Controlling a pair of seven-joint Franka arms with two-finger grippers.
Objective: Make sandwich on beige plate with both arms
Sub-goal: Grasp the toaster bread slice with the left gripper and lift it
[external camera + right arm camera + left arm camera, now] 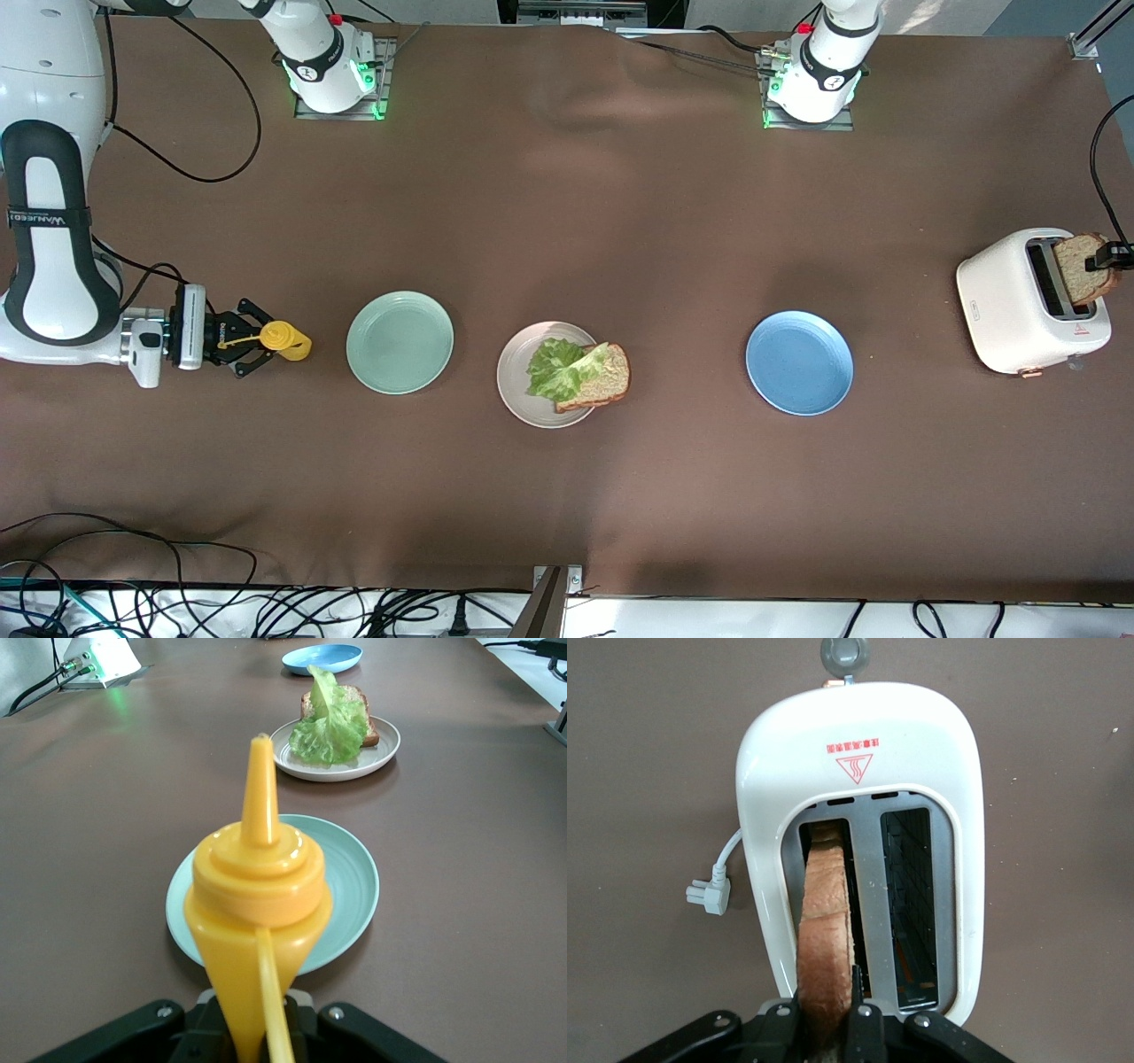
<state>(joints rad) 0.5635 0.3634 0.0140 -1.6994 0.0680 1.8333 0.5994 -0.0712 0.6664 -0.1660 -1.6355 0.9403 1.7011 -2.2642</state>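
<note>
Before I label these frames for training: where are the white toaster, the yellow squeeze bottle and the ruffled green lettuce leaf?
White toaster [1005, 310]: front view, on its bare side wall.
Yellow squeeze bottle [259, 895]: right wrist view, on its cap.
Ruffled green lettuce leaf [556, 368]: front view, on the leaf's middle.

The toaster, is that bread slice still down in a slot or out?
Still in: the bread slice stands in one slot of the toaster, its other slot empty, with the left gripper shut on its top edge.
</note>
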